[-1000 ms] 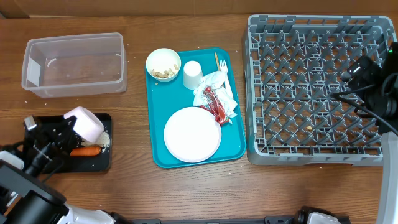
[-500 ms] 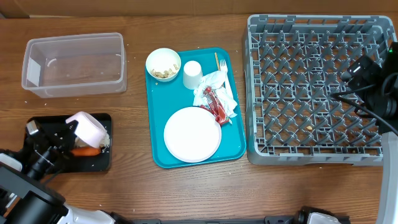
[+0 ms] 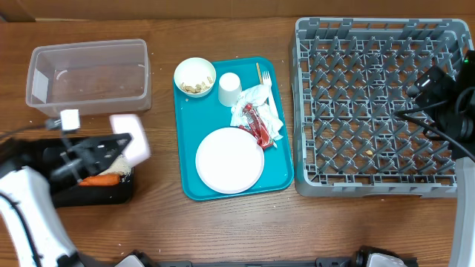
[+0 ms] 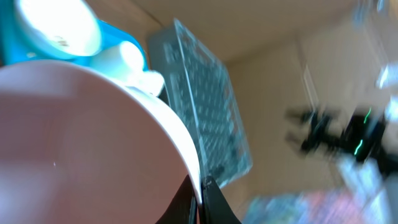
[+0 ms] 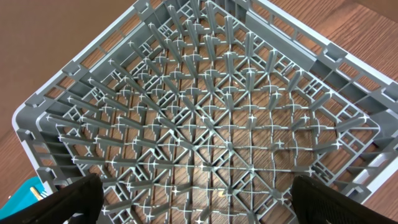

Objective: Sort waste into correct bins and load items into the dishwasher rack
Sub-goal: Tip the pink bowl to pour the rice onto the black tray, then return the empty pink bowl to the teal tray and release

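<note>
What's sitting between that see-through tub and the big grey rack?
The teal tray, carrying a bowl of crumbs, a small cup, crumpled napkins, a red wrapper, a fork and a white plate. The overhead view shows it.

The left arm (image 3: 28, 204) rises from the lower left corner of the overhead frame and bends toward the right, its white link blurred. The left gripper (image 3: 100, 148) is clamped on the rim of a pink bowl (image 3: 130, 138) (dark fingertips (image 4: 211, 208) pinch that rim at the bottom of the wrist view). The right arm (image 3: 454, 111) sits at the right edge, and the right gripper (image 5: 199, 202) spreads its fingers (image 5: 65, 202) wide, holding nothing.
</note>
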`<move>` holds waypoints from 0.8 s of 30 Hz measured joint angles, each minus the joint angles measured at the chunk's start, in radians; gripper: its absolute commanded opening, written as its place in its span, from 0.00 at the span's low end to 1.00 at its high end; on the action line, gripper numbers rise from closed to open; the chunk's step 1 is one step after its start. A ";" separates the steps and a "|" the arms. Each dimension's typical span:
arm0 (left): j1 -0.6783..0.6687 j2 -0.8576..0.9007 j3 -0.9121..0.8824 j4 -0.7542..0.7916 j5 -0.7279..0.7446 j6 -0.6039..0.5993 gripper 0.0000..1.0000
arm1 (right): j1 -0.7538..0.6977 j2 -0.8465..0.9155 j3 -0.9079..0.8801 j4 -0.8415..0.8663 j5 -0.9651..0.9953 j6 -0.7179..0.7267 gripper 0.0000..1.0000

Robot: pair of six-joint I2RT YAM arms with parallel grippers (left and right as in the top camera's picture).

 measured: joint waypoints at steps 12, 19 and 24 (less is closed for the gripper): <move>-0.639 -0.035 0.003 0.636 -0.666 -0.603 0.04 | 0.000 0.000 0.000 0.000 0.000 0.000 1.00; -0.940 -0.024 0.003 0.813 -1.111 -0.830 0.04 | 0.000 0.000 0.000 0.000 0.000 0.000 1.00; -1.058 0.069 0.004 0.898 -1.294 -0.876 0.04 | 0.000 0.000 0.000 0.000 0.000 0.000 1.00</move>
